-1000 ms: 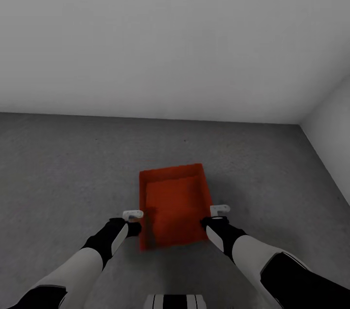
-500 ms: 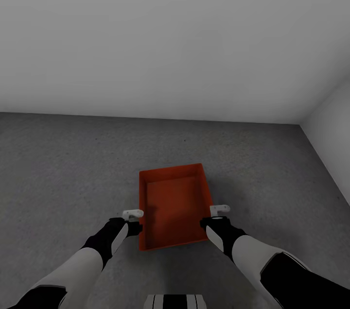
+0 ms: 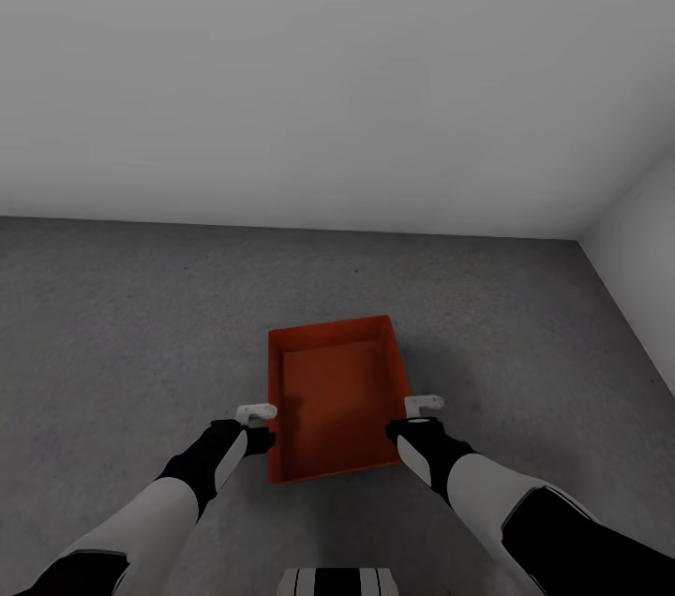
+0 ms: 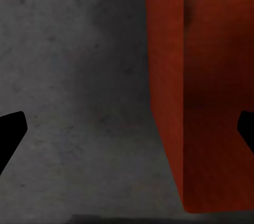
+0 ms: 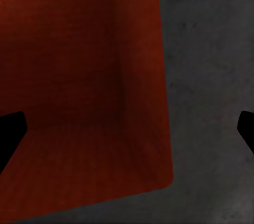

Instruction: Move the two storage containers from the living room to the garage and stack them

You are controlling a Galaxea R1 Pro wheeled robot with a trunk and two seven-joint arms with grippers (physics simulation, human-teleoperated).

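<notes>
Orange-red storage container [image 3: 336, 399] sits open-topped on the dark grey concrete floor [image 3: 141, 324], between both grippers. Left gripper [image 3: 255, 427] at its left wall, right gripper [image 3: 417, 418] at its right wall. In wrist views each gripper's fingers are spread wide, straddling a container wall, gripping nothing. Grey-white wall [image 3: 337, 62] beyond.

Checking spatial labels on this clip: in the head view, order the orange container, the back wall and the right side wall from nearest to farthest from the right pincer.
1. Orange container: on the floor, beside the right pincer, straddling its right wall.
2. Right side wall: off to the robot's right.
3. Back wall: ahead, beyond the container.
</notes>
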